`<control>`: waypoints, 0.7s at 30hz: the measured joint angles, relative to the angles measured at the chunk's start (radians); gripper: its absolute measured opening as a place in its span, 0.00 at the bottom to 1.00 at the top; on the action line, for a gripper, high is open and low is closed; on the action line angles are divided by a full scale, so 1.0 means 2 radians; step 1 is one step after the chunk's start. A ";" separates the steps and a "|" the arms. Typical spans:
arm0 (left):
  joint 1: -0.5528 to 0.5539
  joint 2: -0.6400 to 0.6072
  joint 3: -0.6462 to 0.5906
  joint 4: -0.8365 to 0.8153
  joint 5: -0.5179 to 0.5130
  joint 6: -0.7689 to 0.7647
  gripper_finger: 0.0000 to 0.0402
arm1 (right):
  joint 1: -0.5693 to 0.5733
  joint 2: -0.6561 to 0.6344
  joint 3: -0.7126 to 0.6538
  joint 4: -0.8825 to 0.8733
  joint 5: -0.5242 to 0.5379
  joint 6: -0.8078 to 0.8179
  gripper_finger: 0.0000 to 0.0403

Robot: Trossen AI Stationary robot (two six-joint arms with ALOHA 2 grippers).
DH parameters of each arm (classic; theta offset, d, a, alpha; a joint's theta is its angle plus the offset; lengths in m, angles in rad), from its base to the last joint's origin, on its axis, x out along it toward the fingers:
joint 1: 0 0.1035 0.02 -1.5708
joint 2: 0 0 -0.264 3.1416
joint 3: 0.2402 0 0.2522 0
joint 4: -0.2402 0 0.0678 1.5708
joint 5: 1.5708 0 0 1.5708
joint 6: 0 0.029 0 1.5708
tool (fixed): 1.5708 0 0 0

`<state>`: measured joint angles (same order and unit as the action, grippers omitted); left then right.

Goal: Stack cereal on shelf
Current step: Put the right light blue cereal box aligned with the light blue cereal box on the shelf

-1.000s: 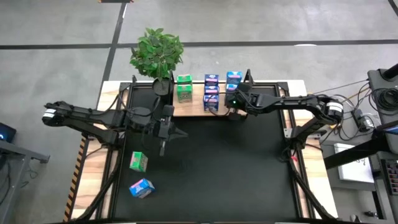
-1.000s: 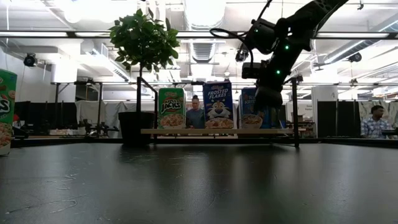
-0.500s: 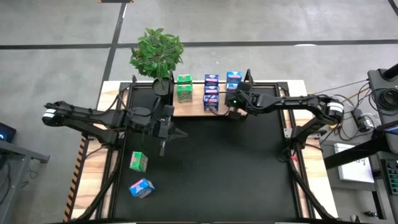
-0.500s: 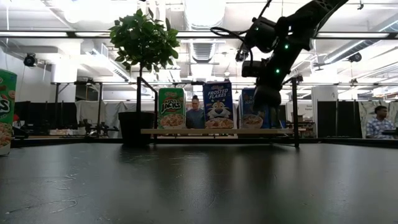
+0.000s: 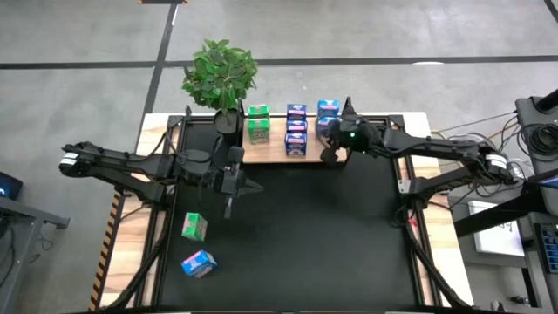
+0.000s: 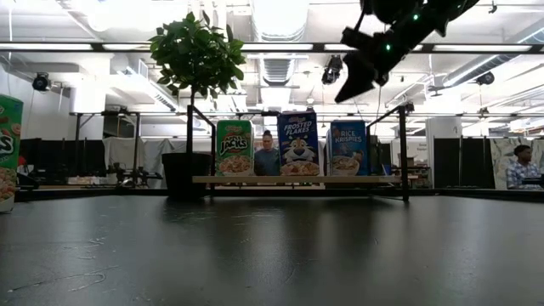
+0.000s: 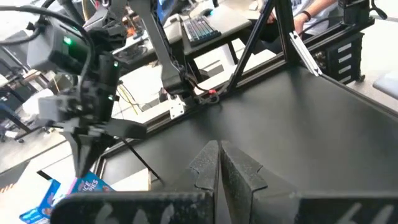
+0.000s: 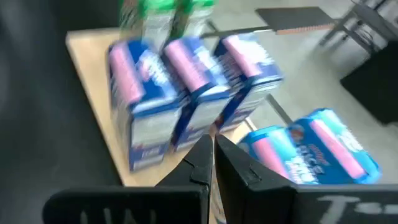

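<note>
The shelf point(image 5: 277, 148) is a pale wood board at the mat's far edge. Green point(image 5: 258, 123) and blue point(image 5: 296, 128) cereal cartons stand on it in rows, with two more blue ones point(image 5: 328, 108) at the right. In the low view an upright blue carton point(image 6: 346, 148) stands at the shelf's point(image 6: 289, 179) right end. My right gripper point(image 6: 351, 87) hangs shut above it, touching nothing. My left gripper point(image 5: 255, 188) hovers shut over the mat's left half. A green carton point(image 5: 194, 227) and a blue carton point(image 5: 199, 262) lie loose on the mat, near left.
A potted plant point(image 5: 220, 73) stands at the shelf's far left end. Dark frame posts point(image 6: 403, 153) rise beside the shelf. A green carton point(image 6: 8, 153) shows at the low view's left edge. People point(image 6: 520, 167) are in the room behind. The black mat point(image 5: 331, 244) spreads toward the near edge.
My right gripper has risen from in front of the right-hand blue carton on the shelf and drawn back a little toward the table's right edge, rolling as it went and staying shut. The carton stands upright where it was, now in full view.
</note>
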<state>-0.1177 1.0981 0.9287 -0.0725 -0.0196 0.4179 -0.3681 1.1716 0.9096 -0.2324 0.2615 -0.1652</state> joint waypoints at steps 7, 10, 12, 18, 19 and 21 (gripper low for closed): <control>0.000 0.000 0.000 0.005 0.000 0.000 0.00 | -0.037 -0.016 0.000 0.010 0.000 0.144 0.02; 0.000 0.000 0.000 0.007 0.000 0.000 0.00 | -0.054 -0.012 0.000 0.010 0.002 0.171 0.02; 0.000 0.000 0.000 0.008 0.000 0.000 0.00 | -0.060 -0.007 0.000 0.010 0.000 0.176 0.02; 0.000 0.000 0.000 0.008 0.000 -0.001 0.00 | -0.066 0.010 0.000 0.011 0.001 0.176 0.02; 0.000 0.000 0.000 0.009 0.000 -0.001 0.00 | -0.066 0.013 0.000 0.010 0.001 0.176 0.02; 0.001 0.000 0.000 0.010 -0.005 -0.001 0.00 | -0.065 0.019 0.000 0.011 0.004 0.175 0.02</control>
<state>-0.1165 1.0981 0.9287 -0.0532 -0.0293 0.4150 -0.4981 1.2099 0.9096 -0.2112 0.2687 0.1846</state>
